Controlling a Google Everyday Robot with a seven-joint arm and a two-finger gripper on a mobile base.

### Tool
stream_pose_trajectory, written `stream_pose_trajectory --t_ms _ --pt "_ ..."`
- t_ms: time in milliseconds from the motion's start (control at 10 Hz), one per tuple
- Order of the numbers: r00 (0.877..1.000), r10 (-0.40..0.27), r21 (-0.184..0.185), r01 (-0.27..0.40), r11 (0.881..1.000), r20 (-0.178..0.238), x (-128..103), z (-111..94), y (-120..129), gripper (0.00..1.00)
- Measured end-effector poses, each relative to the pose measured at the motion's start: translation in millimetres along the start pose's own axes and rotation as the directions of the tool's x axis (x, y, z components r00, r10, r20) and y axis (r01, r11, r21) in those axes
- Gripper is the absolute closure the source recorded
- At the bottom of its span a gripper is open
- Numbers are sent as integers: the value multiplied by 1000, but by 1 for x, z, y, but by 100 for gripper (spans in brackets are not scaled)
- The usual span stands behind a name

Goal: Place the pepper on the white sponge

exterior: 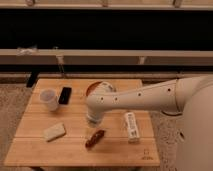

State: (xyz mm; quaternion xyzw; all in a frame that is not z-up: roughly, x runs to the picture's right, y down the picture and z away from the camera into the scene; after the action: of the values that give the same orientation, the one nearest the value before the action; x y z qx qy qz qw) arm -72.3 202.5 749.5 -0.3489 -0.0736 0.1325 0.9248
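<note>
The dark red-brown pepper [95,138] lies on the wooden table [75,150] near the front middle. The off-white sponge [54,131] lies to its left, apart from it. My gripper [93,121] hangs from the white arm just above and behind the pepper, pointing down at the table. The arm's elbow hides most of the orange bowl [92,88].
A white cup [48,99] and a black phone [65,95] stand at the table's back left. A white bottle [131,125] lies on its side right of the pepper. A dark railing and a ledge run behind the table.
</note>
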Motion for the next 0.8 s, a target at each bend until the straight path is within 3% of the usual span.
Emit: stream_pose_trajectory --t_ms 500,800 --pt "994 -47 7 47 999 -98 23 47 8 20" --pt "991 -37 11 39 999 -132 33 54 12 20"
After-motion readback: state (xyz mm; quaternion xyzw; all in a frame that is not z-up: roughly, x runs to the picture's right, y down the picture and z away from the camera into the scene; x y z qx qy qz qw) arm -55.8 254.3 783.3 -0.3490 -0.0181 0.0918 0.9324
